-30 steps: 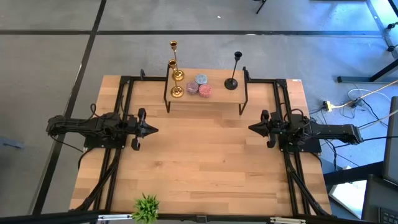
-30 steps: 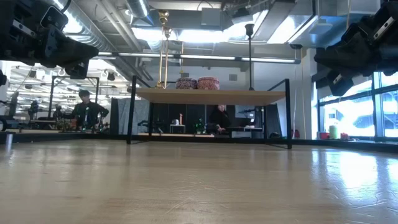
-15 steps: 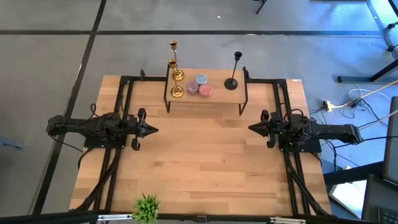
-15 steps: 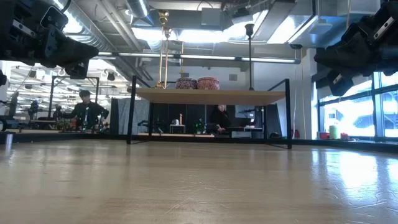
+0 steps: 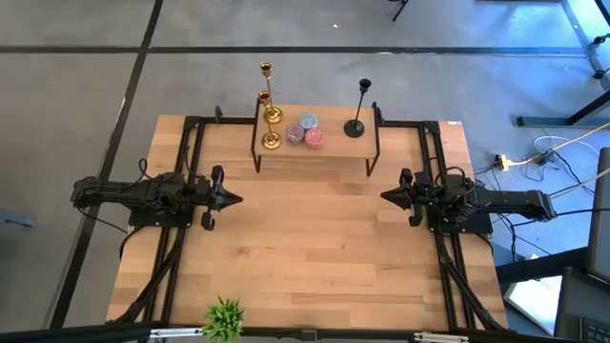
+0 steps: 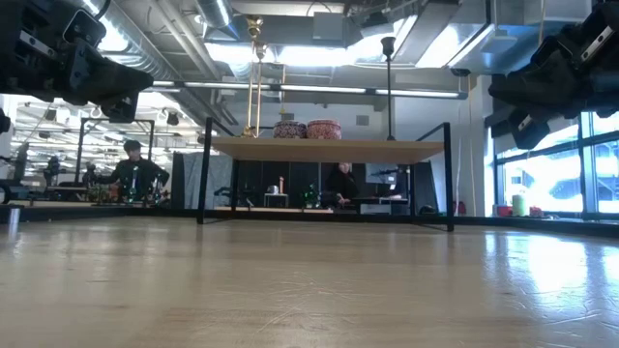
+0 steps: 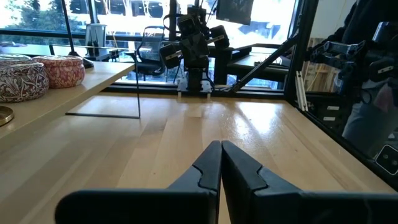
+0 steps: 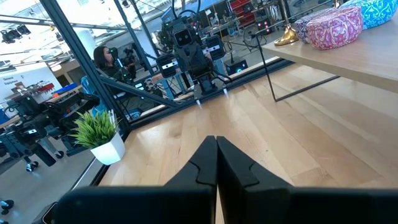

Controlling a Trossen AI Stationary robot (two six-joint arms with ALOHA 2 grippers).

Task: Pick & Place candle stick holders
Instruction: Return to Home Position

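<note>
While left pincer (image 5: 236,199) and right pincer (image 5: 385,196) sit closed, empty, slim gold holders (image 5: 271,139), black holder (image 5: 359,107) upright

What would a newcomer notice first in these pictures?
The raised shelf at the table's far edge: two gold candle stick holders at its left end, a black candle stick holder at its right, three scented candles between. The left gripper and the right gripper wait shut at the table's sides.

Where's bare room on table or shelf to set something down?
Widest: table between the left claw and right claw, from shelf to near edge; only the plant sits near-left. Shelf is crowded: gold holders, candles, black holder; small gap between candles and black holder.
</note>
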